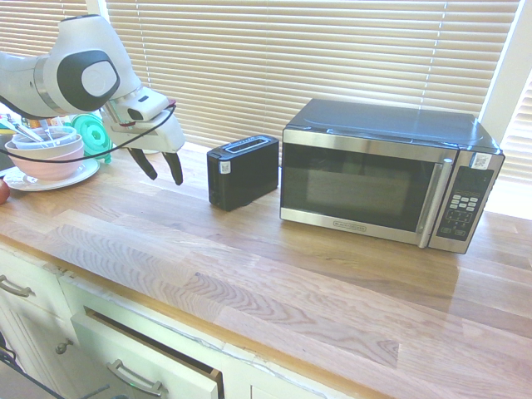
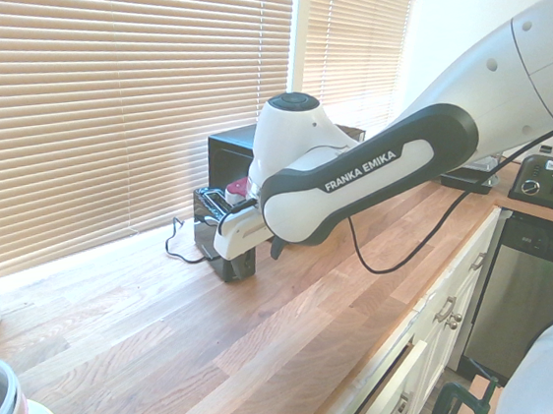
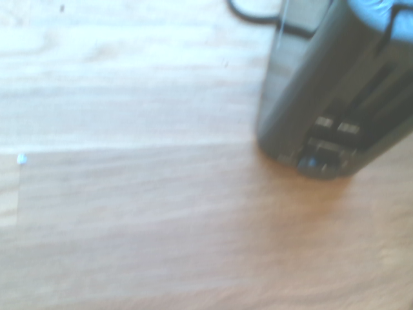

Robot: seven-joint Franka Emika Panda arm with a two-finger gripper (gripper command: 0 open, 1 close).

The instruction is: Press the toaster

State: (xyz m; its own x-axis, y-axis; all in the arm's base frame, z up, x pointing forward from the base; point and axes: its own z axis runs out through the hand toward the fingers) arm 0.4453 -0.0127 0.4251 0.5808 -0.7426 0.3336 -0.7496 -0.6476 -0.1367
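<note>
Two toasters (image 1: 242, 170), one microwave (image 1: 389, 172), one stack of bowls (image 1: 47, 153) on one plate (image 1: 37, 179), and one green tape roll (image 1: 91, 133).

Arm (image 2: 373, 182): white lettering "FRANKA EMIKA" on the black band of its forearm, legible in the second exterior view.

Toaster (image 1: 242, 170): small white sticker on its end face; print too small to read.

Microwave (image 1: 389, 173): brand plate on the lower door edge, keypad legends and a sticker above the keypad; all illegible.

Dishwasher (image 2: 537, 283): small mark on the control strip, unreadable.
</note>
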